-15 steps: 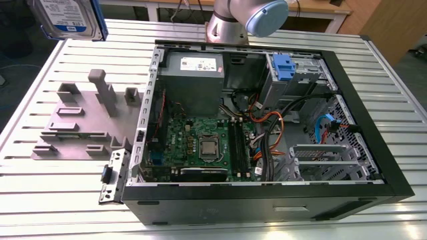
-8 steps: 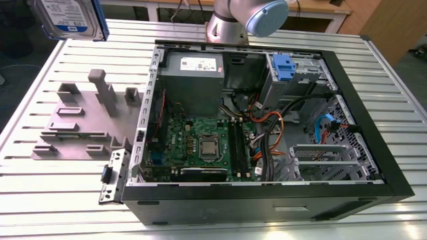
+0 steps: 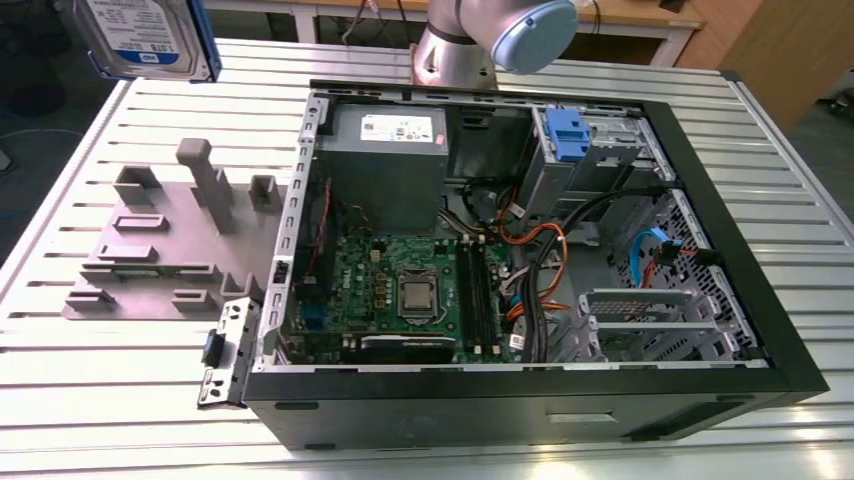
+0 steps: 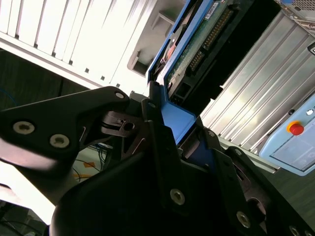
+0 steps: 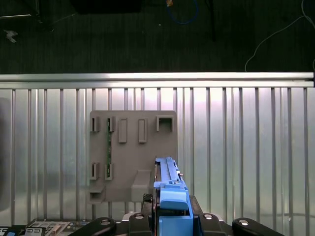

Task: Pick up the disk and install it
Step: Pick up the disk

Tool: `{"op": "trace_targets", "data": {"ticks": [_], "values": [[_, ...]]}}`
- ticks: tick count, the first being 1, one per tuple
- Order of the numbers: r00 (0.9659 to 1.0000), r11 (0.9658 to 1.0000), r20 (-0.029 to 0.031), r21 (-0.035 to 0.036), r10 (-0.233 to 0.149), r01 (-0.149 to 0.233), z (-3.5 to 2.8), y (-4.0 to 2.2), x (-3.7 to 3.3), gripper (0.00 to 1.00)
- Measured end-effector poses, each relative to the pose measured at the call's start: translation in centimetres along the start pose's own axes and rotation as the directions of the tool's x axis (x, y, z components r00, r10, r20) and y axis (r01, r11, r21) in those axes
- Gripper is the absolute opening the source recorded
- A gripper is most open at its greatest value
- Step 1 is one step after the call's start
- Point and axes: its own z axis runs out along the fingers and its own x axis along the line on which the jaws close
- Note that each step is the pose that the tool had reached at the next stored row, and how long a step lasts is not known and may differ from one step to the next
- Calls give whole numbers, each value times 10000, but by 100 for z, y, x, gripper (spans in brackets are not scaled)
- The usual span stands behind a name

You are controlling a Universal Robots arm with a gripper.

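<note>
So the slatted metal table (image 3: 134,400) has the open PC case (image 3: 534,410) lying on its side, with a grey holder plate (image 3: 147,250) just beside it on the exterior view's left. I'd call the pick-up half done: the disk (image 3: 140,38) is up in the air at the far corner on the exterior view's left, clear of the table and well apart from the case. In the first wrist view it hangs edge-on above the grey plate.

The gripper (image 4: 179,128) is clamped tight on the disk's blue bracket, one black finger on each side and no gap I can see.

The install half isn't done. The drive cage (image 3: 607,150) at the case's far end has a plain blue clip (image 3: 566,135) in it and no drive that I can spot. My guess is the disk goes in the empty cage at the case's near right, by the loose drive cables.
</note>
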Motion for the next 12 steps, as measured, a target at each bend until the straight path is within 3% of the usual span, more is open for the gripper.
{"op": "trace_targets", "data": {"ticks": [12], "values": [[10000,10000,1,0,1,-1,0,-56,-1,36]]}}
